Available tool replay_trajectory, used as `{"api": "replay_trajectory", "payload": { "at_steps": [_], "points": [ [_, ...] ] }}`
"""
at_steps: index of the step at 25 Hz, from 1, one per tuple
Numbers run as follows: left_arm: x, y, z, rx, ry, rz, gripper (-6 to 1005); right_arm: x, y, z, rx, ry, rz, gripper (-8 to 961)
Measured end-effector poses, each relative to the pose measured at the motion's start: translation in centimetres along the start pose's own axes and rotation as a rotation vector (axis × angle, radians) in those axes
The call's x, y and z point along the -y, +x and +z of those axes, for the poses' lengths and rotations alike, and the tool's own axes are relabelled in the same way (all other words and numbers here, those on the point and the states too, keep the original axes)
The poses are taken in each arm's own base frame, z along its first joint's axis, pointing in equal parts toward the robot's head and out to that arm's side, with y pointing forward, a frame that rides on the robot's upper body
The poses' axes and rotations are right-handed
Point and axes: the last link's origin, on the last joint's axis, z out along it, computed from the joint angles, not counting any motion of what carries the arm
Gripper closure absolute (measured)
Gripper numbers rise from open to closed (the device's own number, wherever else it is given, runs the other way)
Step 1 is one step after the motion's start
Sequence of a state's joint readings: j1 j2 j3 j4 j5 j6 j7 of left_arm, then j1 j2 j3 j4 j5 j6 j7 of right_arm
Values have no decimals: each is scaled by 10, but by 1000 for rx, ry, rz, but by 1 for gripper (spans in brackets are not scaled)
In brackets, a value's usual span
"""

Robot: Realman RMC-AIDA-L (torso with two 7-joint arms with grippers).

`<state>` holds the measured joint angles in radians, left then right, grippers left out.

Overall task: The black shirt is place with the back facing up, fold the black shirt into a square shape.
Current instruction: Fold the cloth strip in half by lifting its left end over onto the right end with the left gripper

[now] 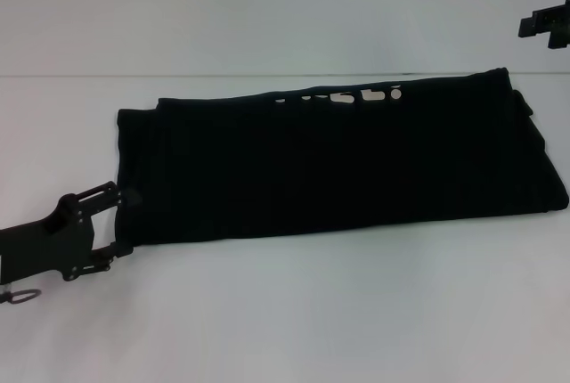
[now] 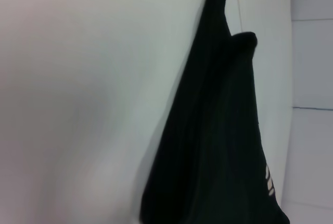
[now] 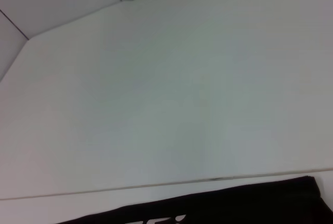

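Note:
The black shirt (image 1: 338, 165) lies on the white table (image 1: 294, 312), folded into a long band running left to right. Bits of white lettering (image 1: 343, 98) peek out along its far edge. My left gripper (image 1: 120, 221) is at the shirt's near left corner, open, with its fingertips at the cloth's left edge. My right gripper (image 1: 545, 24) hangs raised at the far right, beyond the shirt's right end. The left wrist view shows the shirt (image 2: 218, 130) stretching away from it. In the right wrist view only the far edge of the shirt (image 3: 234, 208) shows.
A seam in the white table runs just behind the shirt, and the table goes on beyond it. Bare table surface spreads in front of the shirt towards me.

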<state>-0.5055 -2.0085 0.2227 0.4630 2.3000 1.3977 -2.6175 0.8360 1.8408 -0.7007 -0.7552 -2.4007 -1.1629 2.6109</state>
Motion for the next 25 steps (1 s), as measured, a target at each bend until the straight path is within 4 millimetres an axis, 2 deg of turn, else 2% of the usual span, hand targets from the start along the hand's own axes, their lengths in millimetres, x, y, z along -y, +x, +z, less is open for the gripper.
{"api": "replay_trajectory", "payload": {
  "at_steps": [25],
  "points": [
    [4,-1,21,-24,56,-26,126,6,0,-1,22,18,13,361]
  ]
}}
